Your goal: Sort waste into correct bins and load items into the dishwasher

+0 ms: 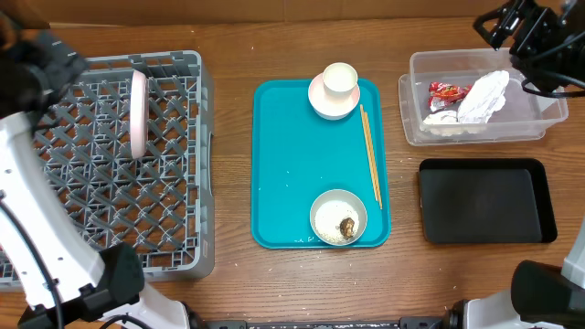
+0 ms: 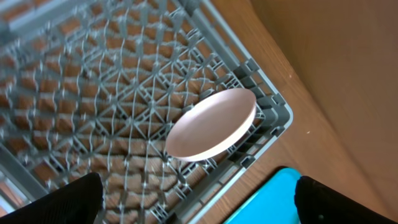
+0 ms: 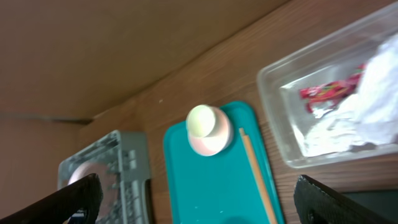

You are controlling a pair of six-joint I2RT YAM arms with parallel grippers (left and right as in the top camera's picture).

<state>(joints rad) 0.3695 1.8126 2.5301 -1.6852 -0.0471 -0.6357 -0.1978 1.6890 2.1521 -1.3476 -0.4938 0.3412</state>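
In the grey dishwasher rack [image 1: 101, 210] a white-pink plate [image 1: 138, 114] [image 2: 211, 124] stands on edge. My left gripper [image 2: 199, 208] hovers above it, open and empty. On the teal tray [image 1: 292, 174] a white cup [image 1: 340, 78] sits in a pale pink dish [image 1: 327, 105]. Beside them lie the chopsticks [image 1: 370, 155] and a white bowl [image 1: 338, 217] holding rice and a brown lump. The clear tub [image 1: 539, 123] holds the red wrapper [image 1: 448, 90] and the napkin [image 1: 483, 96]. My right gripper [image 3: 199, 208] hangs open high over the tub's far side.
A flat black tray [image 1: 484, 201] lies in front of the clear tub. A few rice grains dot the teal tray near the bowl. Bare wooden table shows between the rack, the teal tray and the bins.
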